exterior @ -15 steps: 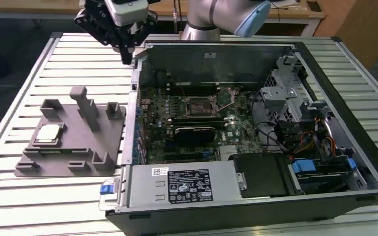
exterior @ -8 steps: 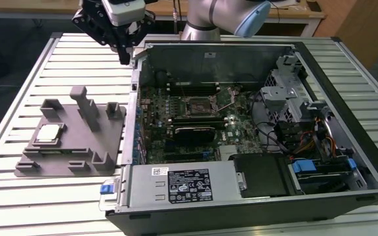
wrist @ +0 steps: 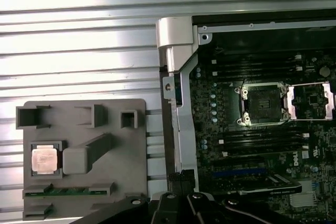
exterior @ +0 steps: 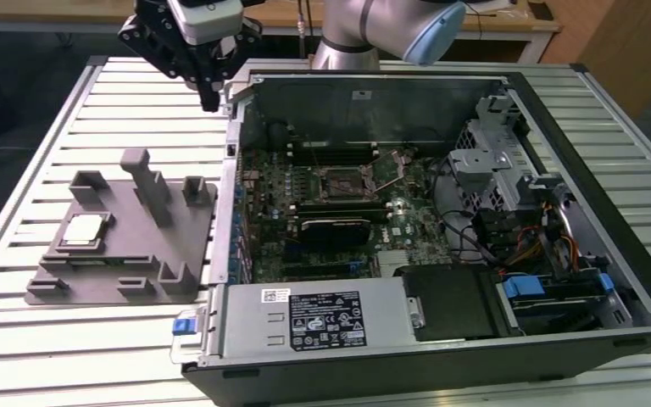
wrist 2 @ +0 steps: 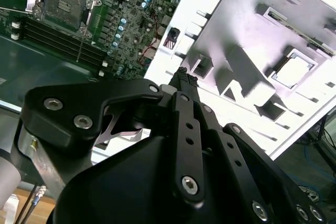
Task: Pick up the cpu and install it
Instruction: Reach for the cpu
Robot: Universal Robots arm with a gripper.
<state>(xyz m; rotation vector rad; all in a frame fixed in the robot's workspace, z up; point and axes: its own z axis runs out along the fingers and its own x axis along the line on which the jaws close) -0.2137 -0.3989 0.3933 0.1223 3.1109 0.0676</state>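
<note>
The cpu (exterior: 85,231) is a small silvery square chip lying flat in a pocket of the grey fixture (exterior: 122,284), on the slatted table at the exterior view's left. It also shows in both wrist views, as cpu (wrist: 44,159) and cpu (wrist 2: 293,70). My gripper (exterior: 210,103) hangs well above the table at the case's back corner, far from the chip, shut with nothing in it. Its closed fingertips (wrist 2: 184,78) point down between fixture and case. The motherboard socket (wrist: 261,104) lies bare, its load plate (wrist: 315,100) swung aside.
The open computer case (exterior: 507,93) lies on its side at the exterior view's right, with a drive cage (exterior: 495,161), cables and a power supply (exterior: 314,318). Upright posts (exterior: 145,182) rise from the fixture. The arm's base (exterior: 348,47) stands behind the case.
</note>
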